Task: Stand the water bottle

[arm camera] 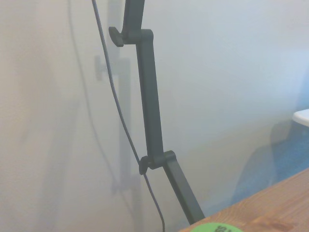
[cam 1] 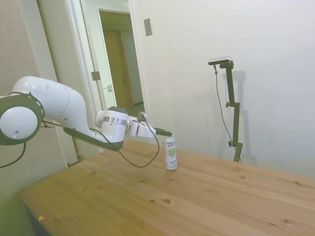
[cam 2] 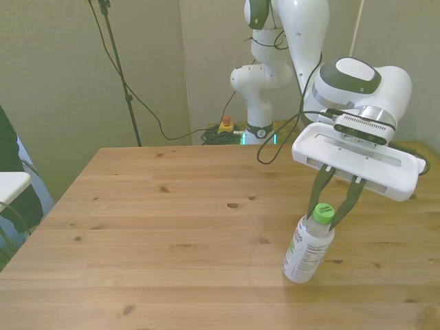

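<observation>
The water bottle (cam 1: 171, 155) stands upright on the wooden table (cam 1: 147, 196), near its far side in the side view. In the front view the water bottle (cam 2: 308, 251) is toward the front view's right, showing its clear body, white label and green cap. My gripper (cam 2: 328, 213) reaches in level at cap height, one dark finger on each side of the cap, shut on it. From the side, the gripper (cam 1: 167, 132) sits right at the bottle's top. The wrist view catches only the edge of the green cap (arm camera: 215, 228).
Open wood lies around the bottle at the front view's right. A white object (cam 2: 10, 184) and a dark shape sit off the table at the front view's left. Cables hang from the arm (cam 1: 138, 157) just above the tabletop.
</observation>
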